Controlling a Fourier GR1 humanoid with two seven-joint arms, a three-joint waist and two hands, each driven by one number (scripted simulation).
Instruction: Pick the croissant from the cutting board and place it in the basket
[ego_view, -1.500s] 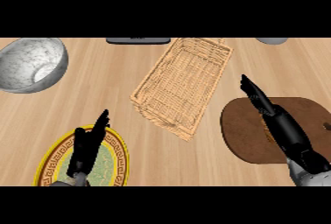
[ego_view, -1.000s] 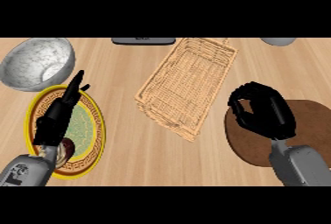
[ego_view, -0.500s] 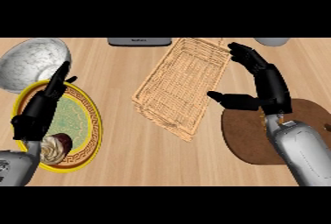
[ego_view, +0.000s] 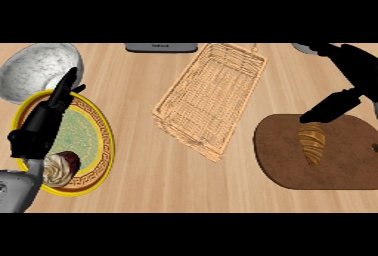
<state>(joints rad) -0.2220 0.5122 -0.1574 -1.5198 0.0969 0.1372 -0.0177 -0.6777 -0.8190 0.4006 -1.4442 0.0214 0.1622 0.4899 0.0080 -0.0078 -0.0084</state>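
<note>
A golden croissant (ego_view: 313, 143) lies on the dark brown cutting board (ego_view: 279, 162) at the right. My right hand (ego_view: 348, 70) hovers at the board's far edge, open, with its thumb reaching down to just above the croissant's far tip; nothing is held. The wicker basket (ego_view: 212, 95) sits slanted in the middle of the counter, with nothing in it. My left hand (ego_view: 40, 125) rests open at the left, fingers straight, over a yellow-rimmed plate.
The yellow-rimmed plate (ego_view: 105, 145) carries a cupcake (ego_view: 59, 167) near my left wrist. A grey speckled bowl (ego_view: 33, 70) stands at the far left. A dark flat object (ego_view: 162, 47) and a grey item (ego_view: 301, 47) lie along the far edge.
My right hand has moved away and to the right, off the board's middle, uncovering the croissant. The left hand stays over the plate, nearly unchanged.
</note>
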